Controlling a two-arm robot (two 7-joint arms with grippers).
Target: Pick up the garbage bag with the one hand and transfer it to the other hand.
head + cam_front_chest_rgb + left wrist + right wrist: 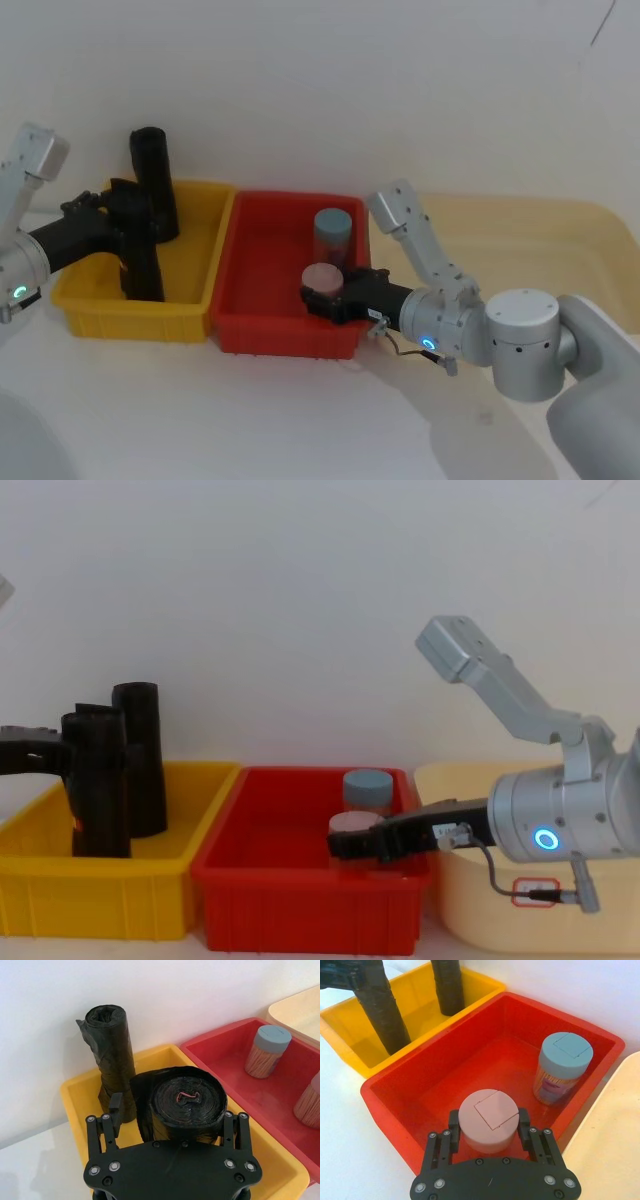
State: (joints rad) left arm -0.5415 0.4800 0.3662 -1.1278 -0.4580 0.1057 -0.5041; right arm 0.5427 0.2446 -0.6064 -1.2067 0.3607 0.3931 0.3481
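The right pincer [488, 1113] clenches a pink-lidded jar [487, 1127] in the red bin [390, 1105]. Farther left, the left pincer [173, 1110] is open around the garbage bag [186, 1102], upright in the yellow bin [75, 1105]. The chest view adds its red-orange mark [77, 825], the left wrist view its coiled top. A second black roll [112, 1045] stands just behind.

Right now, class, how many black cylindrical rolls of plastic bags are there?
2. The red-marked roll stands in the yellow plastic bin, between the left gripper's open fingers; the plain roll stands behind it.
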